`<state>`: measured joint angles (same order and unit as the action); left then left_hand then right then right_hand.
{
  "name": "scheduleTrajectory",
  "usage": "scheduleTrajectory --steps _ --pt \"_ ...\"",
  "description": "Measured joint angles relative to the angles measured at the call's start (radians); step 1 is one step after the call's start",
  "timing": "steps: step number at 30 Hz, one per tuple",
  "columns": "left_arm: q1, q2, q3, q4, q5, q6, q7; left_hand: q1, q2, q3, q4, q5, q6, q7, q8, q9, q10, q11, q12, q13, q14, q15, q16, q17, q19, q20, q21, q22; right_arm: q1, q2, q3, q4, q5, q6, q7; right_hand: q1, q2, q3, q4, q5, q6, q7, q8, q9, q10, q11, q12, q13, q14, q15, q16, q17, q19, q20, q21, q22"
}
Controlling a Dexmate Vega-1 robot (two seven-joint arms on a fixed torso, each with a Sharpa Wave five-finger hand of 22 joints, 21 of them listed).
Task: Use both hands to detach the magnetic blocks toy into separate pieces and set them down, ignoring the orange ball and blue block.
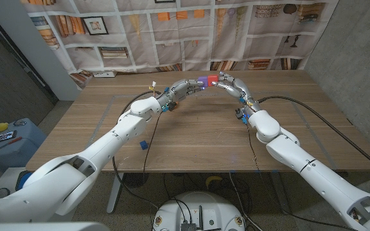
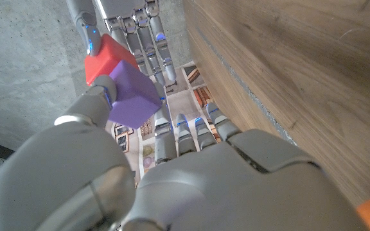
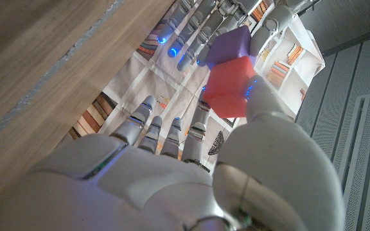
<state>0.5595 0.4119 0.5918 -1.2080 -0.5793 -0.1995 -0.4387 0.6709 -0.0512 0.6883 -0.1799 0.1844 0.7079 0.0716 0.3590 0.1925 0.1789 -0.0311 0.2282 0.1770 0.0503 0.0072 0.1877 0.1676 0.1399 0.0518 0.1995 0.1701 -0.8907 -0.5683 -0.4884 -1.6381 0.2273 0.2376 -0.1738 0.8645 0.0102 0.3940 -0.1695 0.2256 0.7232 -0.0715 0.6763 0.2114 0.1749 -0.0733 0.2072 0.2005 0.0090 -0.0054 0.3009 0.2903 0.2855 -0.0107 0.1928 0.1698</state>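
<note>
Blue block: a small blue block [image 1: 144,145] is lying on the wooden table [image 1: 198,138] near its front edge, at about seven o'clock from the table's middle, just beside the left forearm and well apart from both hands.

Left hand: the left hand [image 1: 184,89] is reaching out over the far part of the table, at about twelve o'clock, raised off the surface. In the left wrist view its thumb and fingers [image 2: 172,131] are closing around the purple block [image 2: 132,96], thumb on one face and fingers on the opposite side.

Right hand: the right hand [image 1: 231,85] is coming in from the one o'clock side and meeting the left hand. In the right wrist view its thumb is pressing on the red block [image 3: 229,85] while its fingers [image 3: 166,135] are curling along the other side, so it is gripping that block.

Magnetic blocks toy: the purple block [image 1: 204,81] and the red block [image 1: 212,79] are sitting face to face, touching, held in the air between the two hands above the table's far middle; the purple one is lying toward the left hand, the red one toward the right.

Backdrop: a printed bookshelf curtain [image 1: 191,32] is hanging behind the table's far edge.
</note>
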Motion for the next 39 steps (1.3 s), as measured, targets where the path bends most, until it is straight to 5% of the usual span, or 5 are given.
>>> scheduleTrajectory --steps 39 --pt "0.03 0.04 -0.018 -0.052 -0.013 0.003 0.008 0.017 0.006 -0.022 0.0 0.0 0.005 0.005 0.0 0.005 0.003 -0.014 -0.015 0.0 0.0 0.0 -0.006 0.0 0.0 0.0 -0.004 0.0 -0.012 0.005 0.011 -0.002 0.014 0.014 -0.009 0.0 0.0 -0.011 0.005 0.004 0.0 0.0 0.0 -0.005 0.0 0.0 0.0 0.0 0.0 0.0 0.0 0.0 0.0 0.0 0.0 0.0"
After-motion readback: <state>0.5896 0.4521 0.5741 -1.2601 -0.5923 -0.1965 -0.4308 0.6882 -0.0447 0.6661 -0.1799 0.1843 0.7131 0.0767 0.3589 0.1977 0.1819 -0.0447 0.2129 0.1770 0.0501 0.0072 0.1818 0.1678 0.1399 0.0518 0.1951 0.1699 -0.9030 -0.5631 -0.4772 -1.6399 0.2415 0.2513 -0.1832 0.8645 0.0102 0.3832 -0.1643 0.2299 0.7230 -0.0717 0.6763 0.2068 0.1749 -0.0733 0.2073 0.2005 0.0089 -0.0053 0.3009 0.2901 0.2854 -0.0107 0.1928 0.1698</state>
